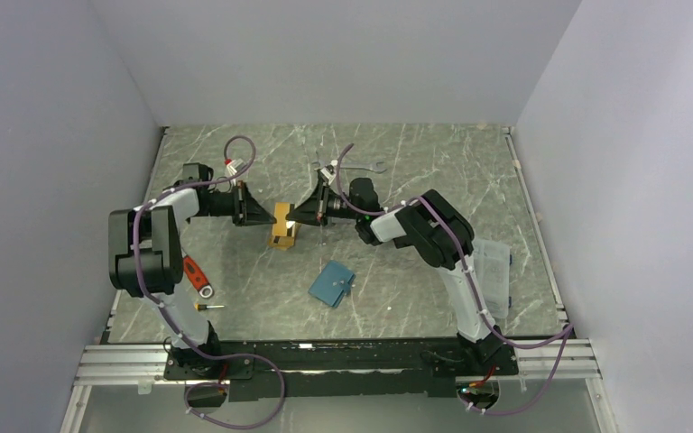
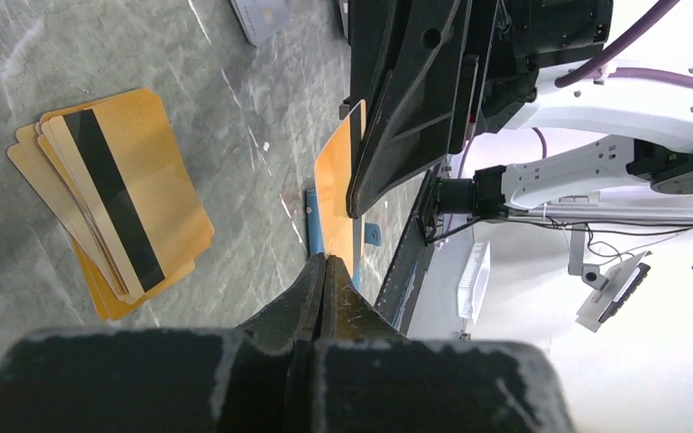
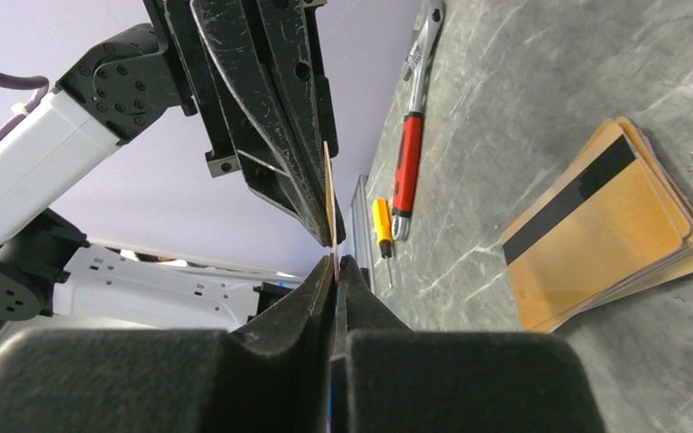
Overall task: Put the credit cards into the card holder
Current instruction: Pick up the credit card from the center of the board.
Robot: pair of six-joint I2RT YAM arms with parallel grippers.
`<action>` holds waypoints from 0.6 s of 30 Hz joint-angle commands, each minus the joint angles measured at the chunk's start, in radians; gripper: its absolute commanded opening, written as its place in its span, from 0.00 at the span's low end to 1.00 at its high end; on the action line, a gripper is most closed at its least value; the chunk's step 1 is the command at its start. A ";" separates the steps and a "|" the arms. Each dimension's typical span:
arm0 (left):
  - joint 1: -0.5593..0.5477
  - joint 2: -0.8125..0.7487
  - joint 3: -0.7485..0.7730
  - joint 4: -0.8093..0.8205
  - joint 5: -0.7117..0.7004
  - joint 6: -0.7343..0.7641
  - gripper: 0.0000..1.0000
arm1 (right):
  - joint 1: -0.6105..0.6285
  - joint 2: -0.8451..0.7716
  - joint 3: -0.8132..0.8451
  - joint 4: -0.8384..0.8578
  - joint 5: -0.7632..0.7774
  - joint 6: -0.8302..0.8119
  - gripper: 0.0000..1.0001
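One thin orange-gold card [image 2: 334, 198] stands edgewise, apparently pinched aloft.

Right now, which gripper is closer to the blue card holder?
Right. The right gripper sits just behind the card holder, toward the far wall; the left gripper is farther off to the left. Both pinch one credit card.

One card holder [image 1: 331, 283], one red-handled tool [image 1: 197, 274], one yellow screwdriver [image 1: 207, 307], one silver wrench [image 1: 374, 166] and one clear packet [image 1: 496, 275] lie on the surface [image 1: 415, 153]. One orange-gold card [image 2: 334, 198] is held aloft; a fanned stack [image 2: 113, 203] holds at least four more.
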 commanded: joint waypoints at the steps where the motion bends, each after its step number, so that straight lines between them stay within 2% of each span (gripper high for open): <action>1: -0.020 -0.069 -0.006 0.011 0.091 0.002 0.00 | 0.049 -0.075 0.038 -0.009 -0.028 -0.041 0.02; 5: -0.020 -0.083 -0.012 0.005 0.109 0.008 0.06 | 0.049 -0.092 0.044 -0.031 -0.028 -0.057 0.00; 10: -0.020 -0.103 -0.021 0.015 0.167 -0.003 0.30 | 0.047 -0.139 0.033 -0.123 -0.023 -0.136 0.00; 13: -0.020 -0.118 -0.034 0.006 0.201 0.018 0.38 | 0.047 -0.171 0.033 -0.184 -0.020 -0.188 0.00; 16: -0.020 -0.127 -0.032 -0.044 0.230 0.082 0.37 | 0.045 -0.195 0.040 -0.236 -0.011 -0.229 0.00; 18: -0.021 -0.132 -0.034 -0.069 0.247 0.110 0.28 | 0.044 -0.209 0.043 -0.270 0.000 -0.261 0.00</action>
